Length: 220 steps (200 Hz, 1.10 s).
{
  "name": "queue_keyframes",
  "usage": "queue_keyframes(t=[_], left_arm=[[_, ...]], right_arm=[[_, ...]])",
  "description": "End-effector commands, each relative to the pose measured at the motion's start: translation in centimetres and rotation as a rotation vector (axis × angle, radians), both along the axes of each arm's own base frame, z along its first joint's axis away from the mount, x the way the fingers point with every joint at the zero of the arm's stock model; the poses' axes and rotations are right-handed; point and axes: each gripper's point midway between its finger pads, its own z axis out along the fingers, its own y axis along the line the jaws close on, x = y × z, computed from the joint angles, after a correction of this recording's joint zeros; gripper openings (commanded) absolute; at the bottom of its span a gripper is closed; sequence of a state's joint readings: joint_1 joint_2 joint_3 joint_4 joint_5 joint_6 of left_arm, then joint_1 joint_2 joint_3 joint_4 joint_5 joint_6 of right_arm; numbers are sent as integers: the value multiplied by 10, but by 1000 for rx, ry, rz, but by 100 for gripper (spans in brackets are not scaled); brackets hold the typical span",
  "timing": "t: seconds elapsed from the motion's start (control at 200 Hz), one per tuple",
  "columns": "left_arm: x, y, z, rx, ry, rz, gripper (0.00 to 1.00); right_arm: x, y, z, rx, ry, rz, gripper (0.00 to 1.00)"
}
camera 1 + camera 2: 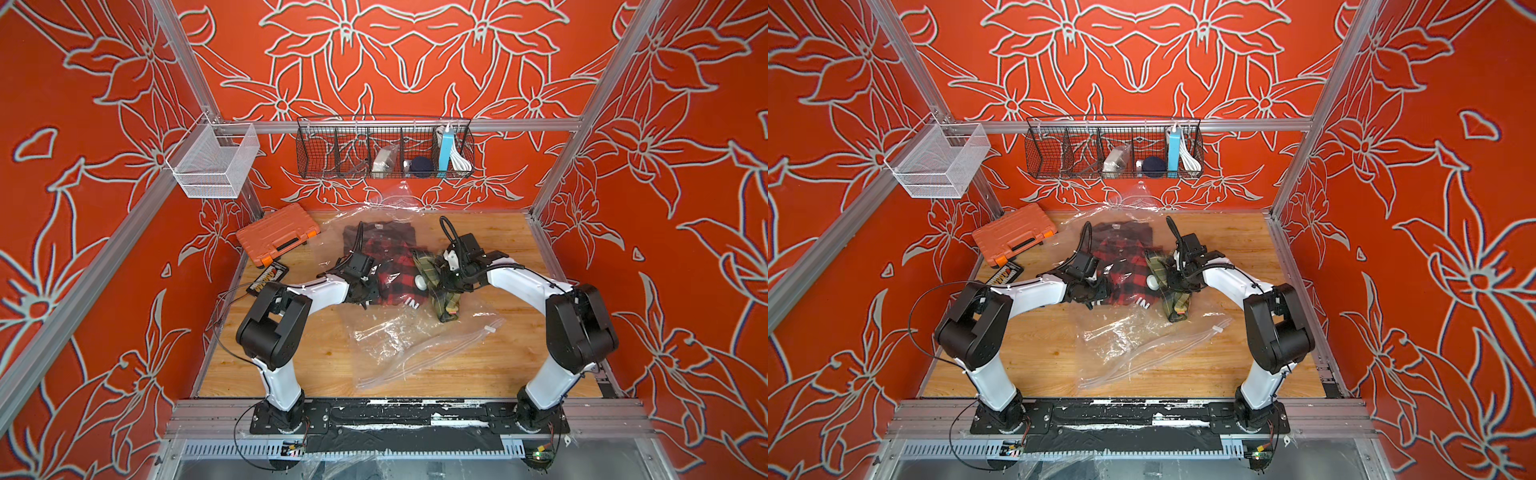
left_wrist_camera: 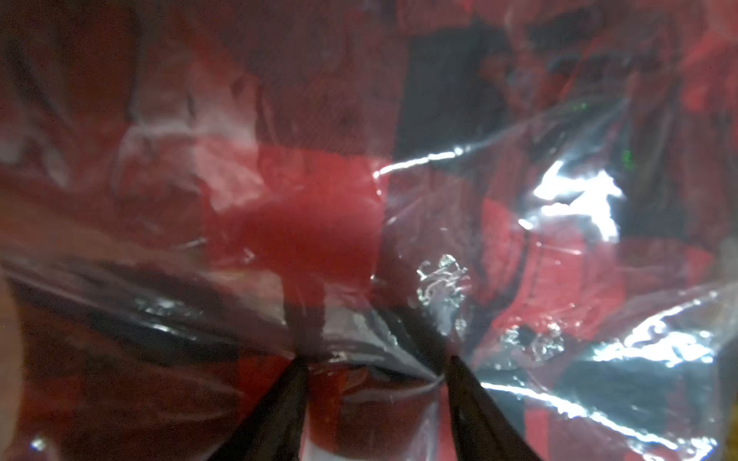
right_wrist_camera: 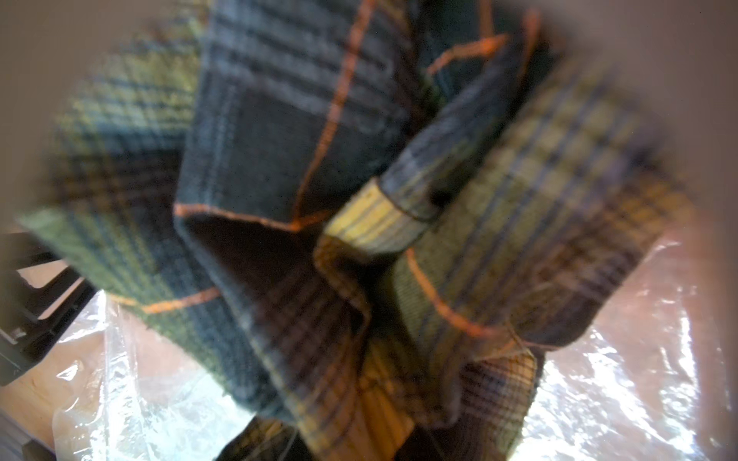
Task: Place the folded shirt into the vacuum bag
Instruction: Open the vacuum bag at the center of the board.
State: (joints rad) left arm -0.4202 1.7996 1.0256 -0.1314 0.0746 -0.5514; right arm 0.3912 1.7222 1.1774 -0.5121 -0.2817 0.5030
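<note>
Loading stage, bimanual cell. The right gripper [image 1: 445, 284] carries the folded shirt [image 1: 446, 305], a green plaid garment that hangs bunched from it just beside the white valve cap [image 1: 422, 282]. Cloth fills the right wrist view and hides the jaws, but the way the shirt hangs reads as a clamp on its upper folds. The shirt is over the vacuum bag [image 1: 390, 345] and not visibly inside it; whether its lower end rests on the top film or under it cannot be told. The bag lies spread on the wooden table [image 1: 291, 365] with a red plaid shirt [image 1: 395, 270] under its film. Its zip-seal strip [image 1: 428, 353] and slider clip [image 1: 490, 329] mark the mouth at the end nearest the arm bases. The left gripper [image 2: 375, 361] stands with jaws apart, its fingertips [image 2: 279, 411] against the film over the red plaid; nothing appears pinched. To do the step well, the left gripper likely needs a hold on the upper film alone, near the mouth, raised enough to make a clear opening, while the right arm brings the shirt round to that opening and slides it in low and flat. Likely faults: catching both films together, so that no opening forms; the bundle unfolding as it drags; the slippery bag sliding on the table
</note>
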Motion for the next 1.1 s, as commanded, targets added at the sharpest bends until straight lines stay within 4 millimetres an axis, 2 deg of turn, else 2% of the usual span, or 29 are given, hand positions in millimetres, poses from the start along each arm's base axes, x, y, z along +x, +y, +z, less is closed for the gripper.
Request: queue_keyframes(t=[0.0,0.14,0.25,0.41,0.535,0.66,0.771,0.946,1.096], left_arm=[[11,-34,-11,-136,3,-62,57],[30,-51,-16,-174,4,-85,57],[41,-55,-15,-156,3,-102,57],[52,-55,4,-128,-27,-111,57],[44,-57,31,-152,-39,-125,57],[22,-50,57,-123,-69,-133,58],[-6,-44,69,-83,-69,-161,58],[-74,-69,79,28,-87,-367,60],[-130,-95,82,73,-100,-572,64]], right_arm=[[14,-10,-7,10,11,-34,0],[29,-21,-13,-8,17,-79,0],[37,-15,-22,16,41,-91,0],[43,-9,-33,55,74,-131,0],[48,-5,-42,78,103,-167,0],[51,-2,-41,100,104,-178,0],[47,-4,-35,109,99,-181,0],[35,1,-2,208,55,-178,0],[24,-10,30,168,-4,-134,0]])
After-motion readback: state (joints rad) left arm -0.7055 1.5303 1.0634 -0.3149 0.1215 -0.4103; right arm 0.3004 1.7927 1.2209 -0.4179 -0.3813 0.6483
